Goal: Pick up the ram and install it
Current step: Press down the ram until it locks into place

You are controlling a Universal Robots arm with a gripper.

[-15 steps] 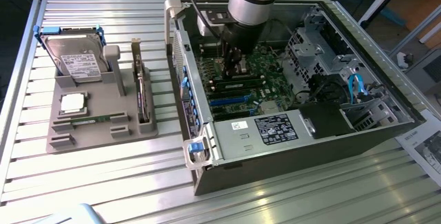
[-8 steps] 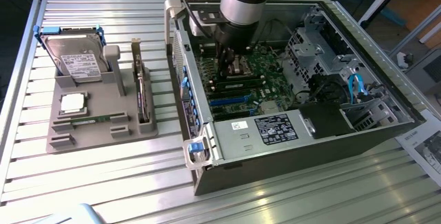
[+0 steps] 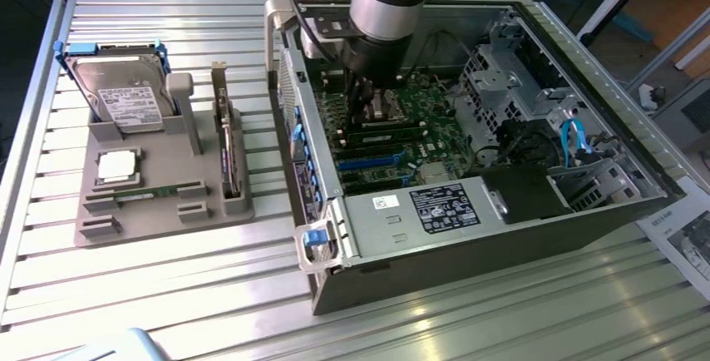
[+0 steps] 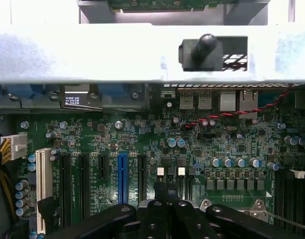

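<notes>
We see the thin green ram stick [image 3: 148,195] lying in the grey holder [image 3: 166,211], while the black gripper [image 3: 372,95], fingers closed empty, hangs inside the open computer case [image 3: 577,211].

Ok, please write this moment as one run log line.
claw: shut, inside computer case, above motherboard | ram: lying in grey holder, outside case

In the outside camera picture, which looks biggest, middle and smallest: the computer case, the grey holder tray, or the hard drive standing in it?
1. The computer case looks biggest.
2. The grey holder tray comes next.
3. The hard drive looks smallest.
All sit about equally far away, so the order seems safe.
</notes>
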